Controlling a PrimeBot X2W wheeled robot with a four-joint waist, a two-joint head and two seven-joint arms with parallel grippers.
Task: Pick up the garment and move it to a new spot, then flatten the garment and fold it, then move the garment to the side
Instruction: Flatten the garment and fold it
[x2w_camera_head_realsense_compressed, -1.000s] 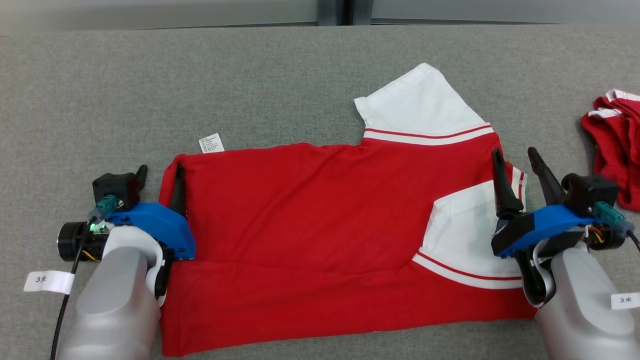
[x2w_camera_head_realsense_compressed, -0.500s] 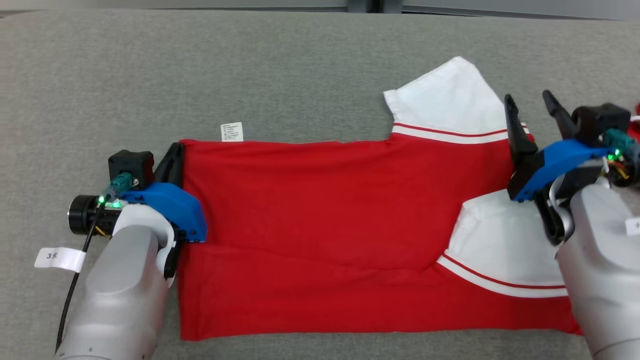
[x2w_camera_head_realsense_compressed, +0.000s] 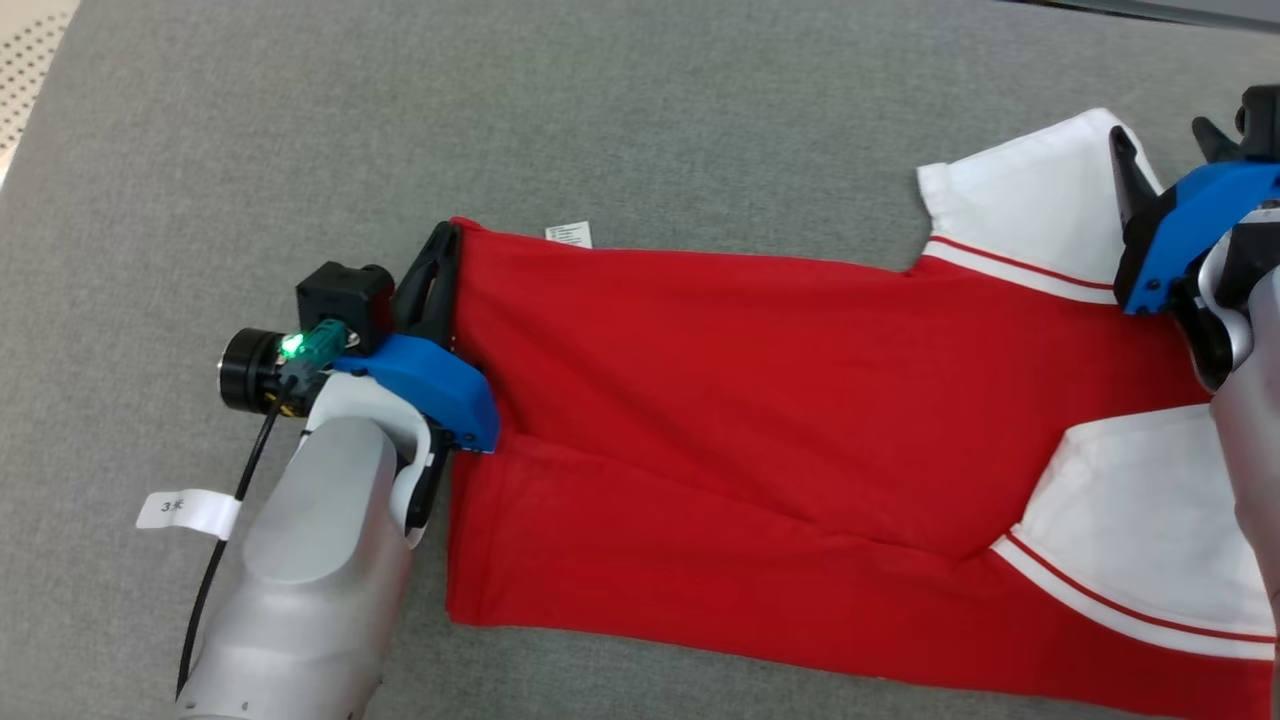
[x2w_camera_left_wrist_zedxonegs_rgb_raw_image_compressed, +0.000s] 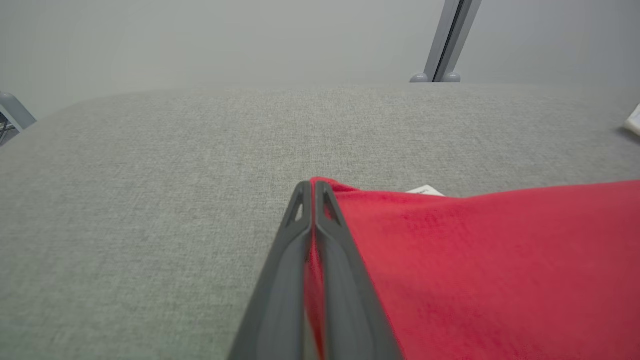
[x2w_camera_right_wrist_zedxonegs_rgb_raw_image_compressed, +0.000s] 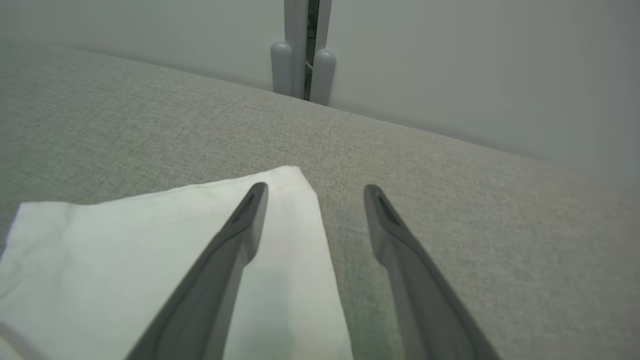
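Evidently folding is in hand: the red fabric garment (x2w_camera_head_realsense_compressed: 750, 400) with white sleeves lies spread on the grey woven surface (x2w_camera_head_realsense_compressed: 600, 120). The left gripper (x2w_camera_head_realsense_compressed: 447, 240) is pinched tight on its far-left corner. The right gripper (x2w_camera_head_realsense_compressed: 1160, 140), fingers parted and empty, hovers over the far white sleeve (x2w_camera_head_realsense_compressed: 1030, 190) at its right edge. Next, it likely needs to close there, then fold the far side over.

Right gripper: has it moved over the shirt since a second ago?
Yes. Judged against the far white sleeve, the right gripper went forward, from below the striped band up to the sleeve's tip.
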